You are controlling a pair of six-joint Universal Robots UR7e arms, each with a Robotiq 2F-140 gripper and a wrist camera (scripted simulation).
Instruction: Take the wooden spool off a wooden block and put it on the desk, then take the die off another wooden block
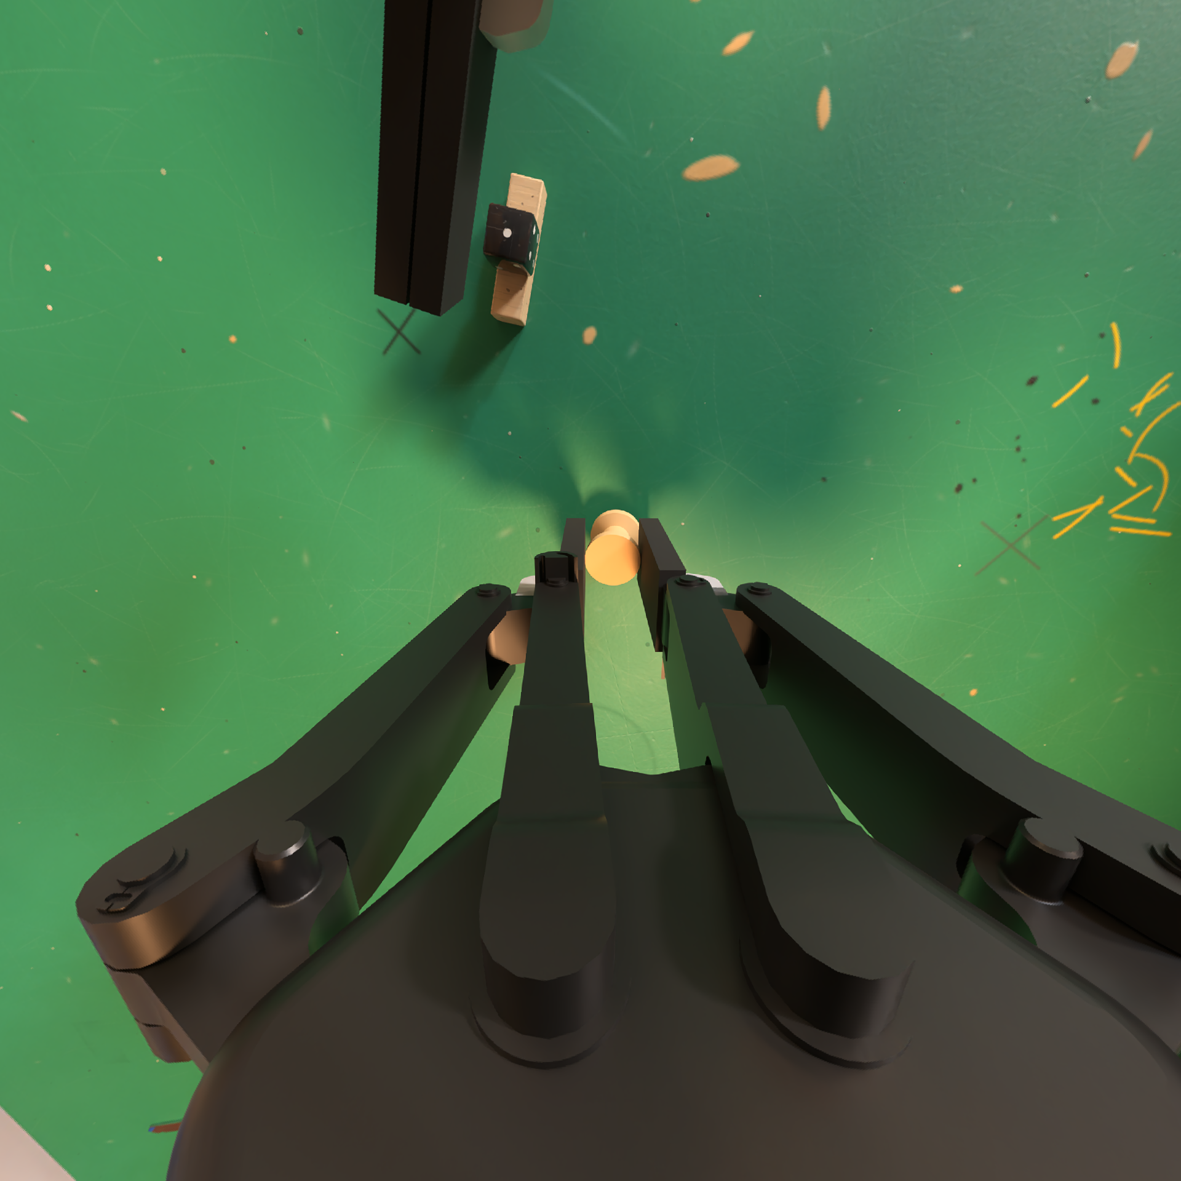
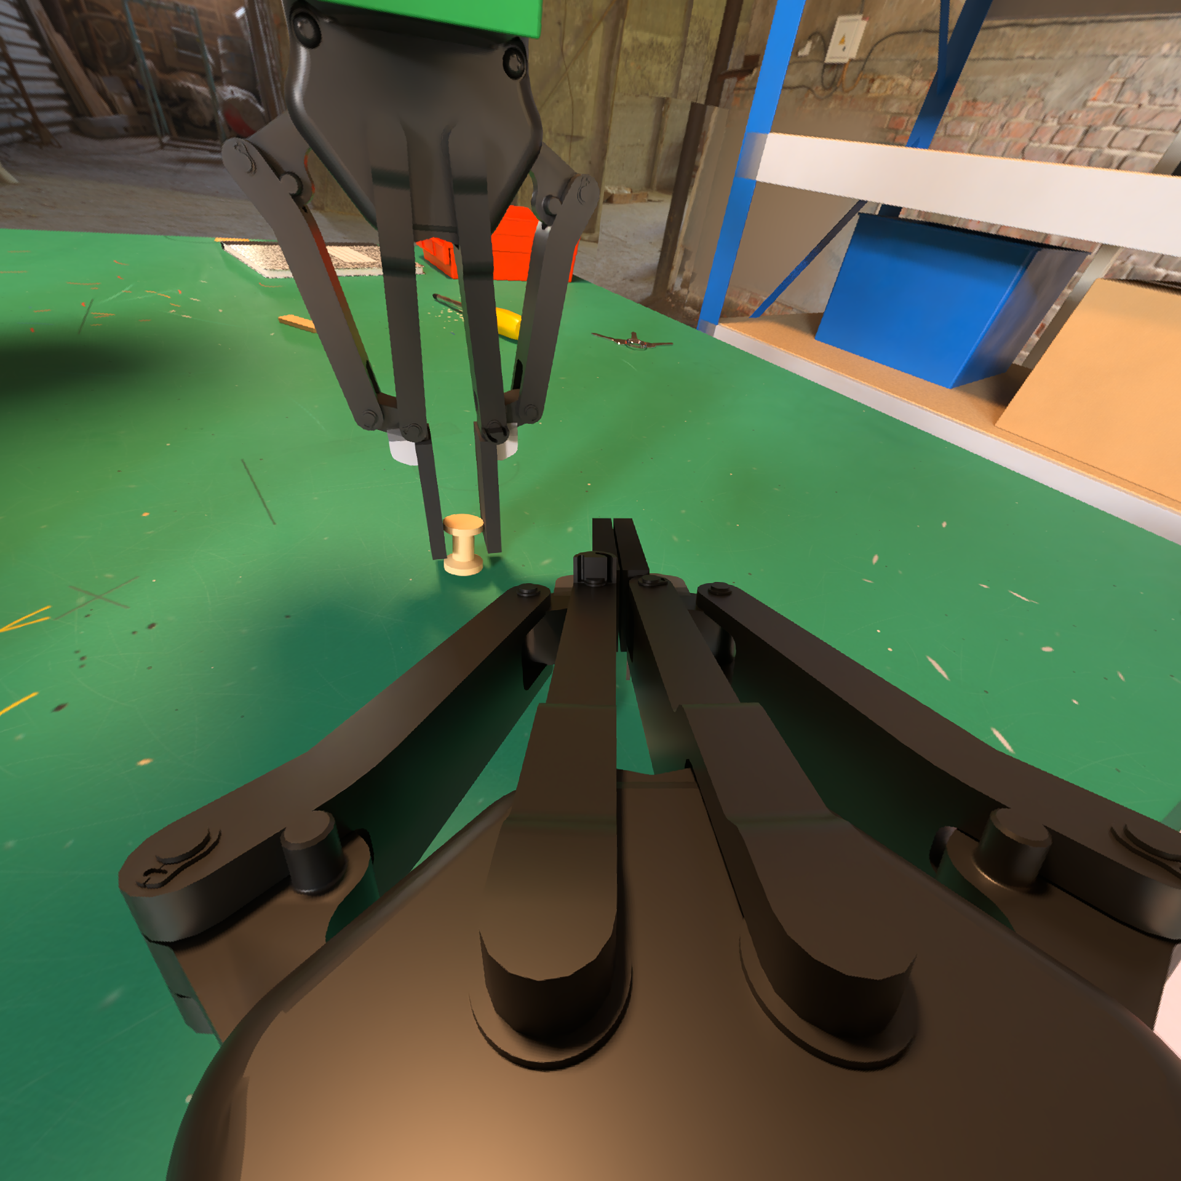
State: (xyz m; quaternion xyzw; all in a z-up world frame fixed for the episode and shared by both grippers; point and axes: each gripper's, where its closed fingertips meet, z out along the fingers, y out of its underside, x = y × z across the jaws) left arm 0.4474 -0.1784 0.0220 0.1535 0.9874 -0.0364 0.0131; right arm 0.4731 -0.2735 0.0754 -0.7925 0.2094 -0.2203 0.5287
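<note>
in the left wrist view, the left gripper points straight down at the green desk, its fingers set either side of the wooden spool. whether the pads press it or have just let go is not clear here. farther off and to the left, the black die sits on a wooden block beside the right gripper's closed fingers.

in the right wrist view, the right gripper hangs low over the desk with its fingertips pressed together and nothing between them. to its left the left gripper stands upright around the spool, which is upright with its lower flange on or just above the desk; the fingers flank its waist very closely.

the risk, as i judge it, is in the letting go: if the fingers part unevenly or lift while one pad drags a flange, the spool could tip and roll. the die sits close to the right gripper's fingertips, so a wide approach might knock it off.
</note>
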